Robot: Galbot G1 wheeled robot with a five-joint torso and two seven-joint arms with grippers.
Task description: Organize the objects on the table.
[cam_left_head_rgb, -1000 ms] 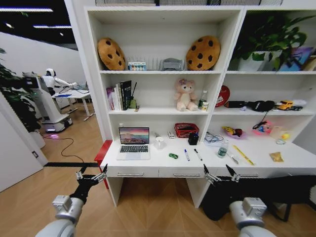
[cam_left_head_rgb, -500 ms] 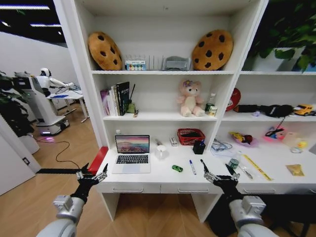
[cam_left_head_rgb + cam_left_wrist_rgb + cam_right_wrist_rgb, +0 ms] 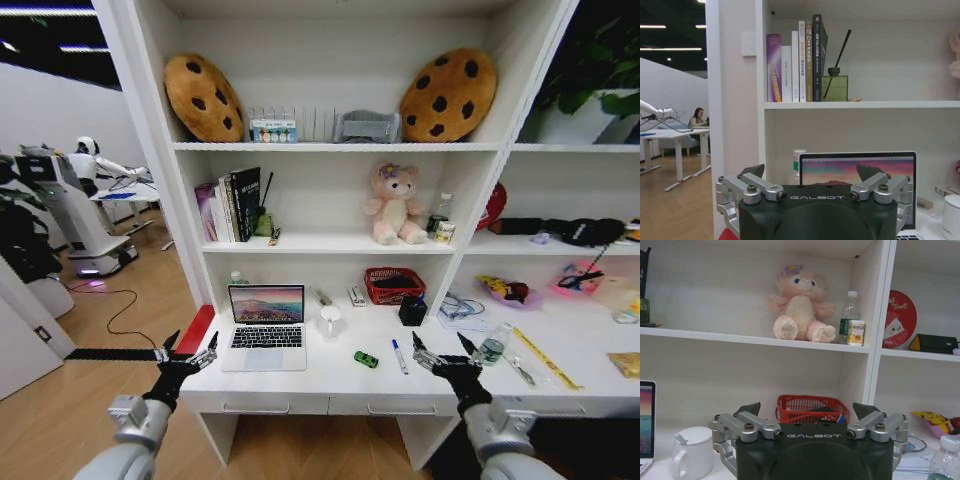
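- White table (image 3: 300, 385) runs across in front of both grippers; its front edge with the shallow drawers lies just beyond and below their fingertips.
- Left gripper (image 3: 186, 351) hangs spread and empty at the table's left front corner, with open wood floor beneath and to its outer side.
- Just ahead of it and toward the middle sits the silver laptop (image 3: 265, 328), lid up, screen lit; in the left wrist view the screen (image 3: 858, 172) rises straight behind the parted fingers.
- A white upright panel of the shelving stands beyond that gripper on its outer side, closing in the table's end.
- Right gripper (image 3: 443, 352) hovers over the table's front edge, fingers apart, holding nothing.
- Toward the middle from it lies a pen (image 3: 399, 357), near but not touching; farther the same way is the green toy car (image 3: 366, 359), on bare tabletop between pen and laptop.
- On its outer side stands the white-capped clear bottle (image 3: 491, 350), close by, then a yellow ruler (image 3: 546, 358) lying slantwise.
- Farther back from the right gripper are a red basket (image 3: 811, 408), a dark cup and a white mug (image 3: 691, 452), crowding the rear of the table.
- A low shelf board overhangs that rear strip, carrying a pink plush bear (image 3: 799, 304) and a bottle.
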